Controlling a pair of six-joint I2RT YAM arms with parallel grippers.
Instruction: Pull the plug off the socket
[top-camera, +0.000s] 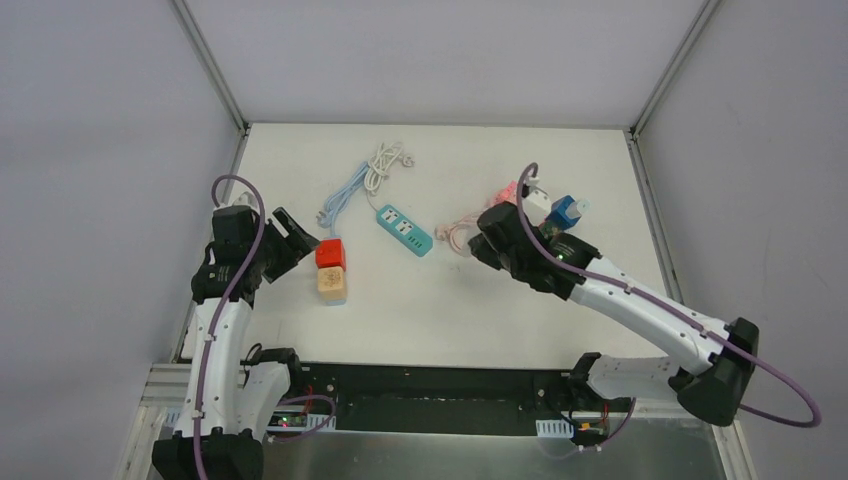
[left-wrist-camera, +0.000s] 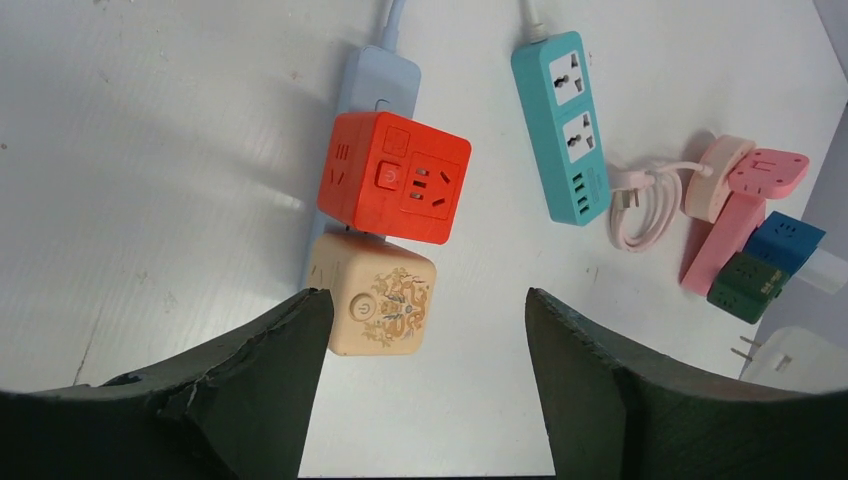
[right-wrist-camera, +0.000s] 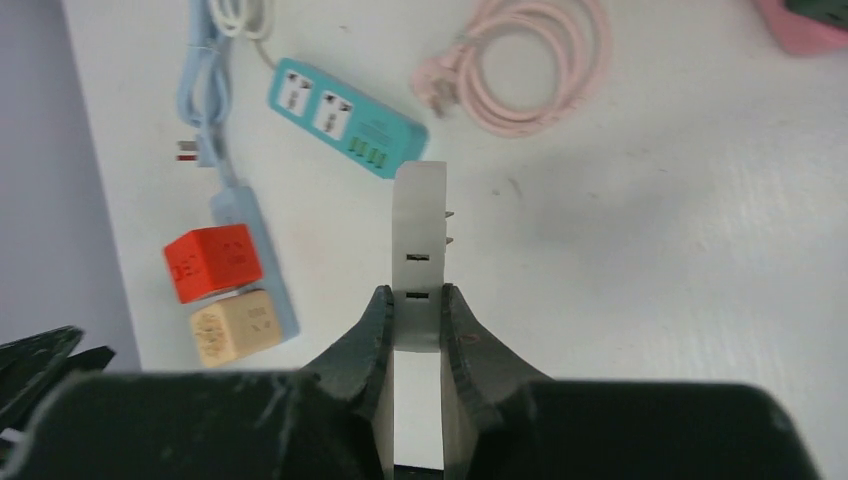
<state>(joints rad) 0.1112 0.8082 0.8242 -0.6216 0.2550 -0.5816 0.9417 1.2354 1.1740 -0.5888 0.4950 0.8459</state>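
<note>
A red cube plug (top-camera: 330, 254) and a beige cube plug (top-camera: 332, 284) sit side by side on a light blue power strip (left-wrist-camera: 375, 85). My left gripper (top-camera: 295, 240) is open, just left of them. In the left wrist view its fingers (left-wrist-camera: 428, 320) straddle empty table, the left finger beside the beige cube (left-wrist-camera: 372, 297), below the red cube (left-wrist-camera: 395, 178). My right gripper (right-wrist-camera: 412, 310) is shut on a white plug (right-wrist-camera: 420, 240) with its prongs pointing right, held above the table. In the top view the plug shows at its fingertips.
A teal power strip (top-camera: 405, 230) lies mid-table. A pink strip (left-wrist-camera: 725, 225) with a blue cube (top-camera: 567, 212) and a green cube (left-wrist-camera: 748, 285) lies at the right, with a coiled pink cable (right-wrist-camera: 520, 70). Coiled white and blue cables (top-camera: 375, 170) lie behind. Walls enclose the table.
</note>
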